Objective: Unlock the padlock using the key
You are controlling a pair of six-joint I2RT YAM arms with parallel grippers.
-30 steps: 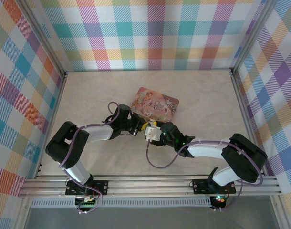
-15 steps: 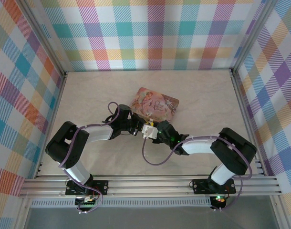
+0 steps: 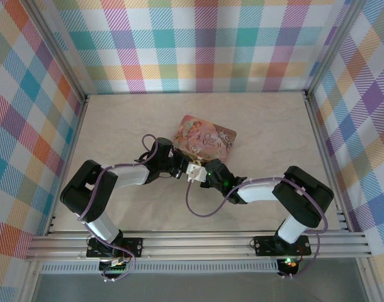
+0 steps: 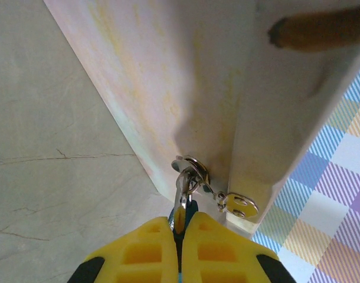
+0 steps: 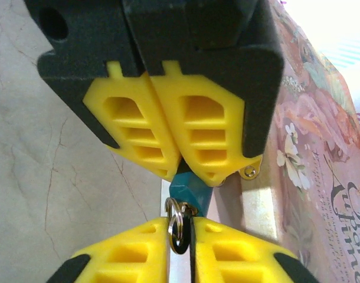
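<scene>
Padlock (image 4: 190,212): one, seen from the left wrist as a sliver of blue body clamped between the yellow fingers of the left pincer (image 4: 181,219), which is drawn tight on it at six o'clock. Its thin silvery shackle runs up through one metal hasp loop (image 4: 190,168) on the pale side of one tin box (image 4: 186,88). A small round-ended metal plate (image 4: 240,205) sits just beside the loop at four o'clock. The marbled bench (image 4: 50,147) lies at nine o'clock.

From the right wrist, the left pincer hangs at twelve o'clock with the blue body pinched at its tips. Below, at six o'clock, the right pincer (image 5: 180,223) is narrowed on one dark key (image 5: 185,236), which carries one silvery key ring (image 5: 174,219) and reaches up to the foot of the padlock. The pink flowered lid fills three o'clock. It bears cursive lettering cut off by the frame edge, too partial to read.

From the top view, two arms meet tip to tip at mid-bench, and the tin box lies touching them at one o'clock. Two purple cables (image 3: 198,211) loop along the arms. Plaid walls (image 3: 192,44) ring three sides.
</scene>
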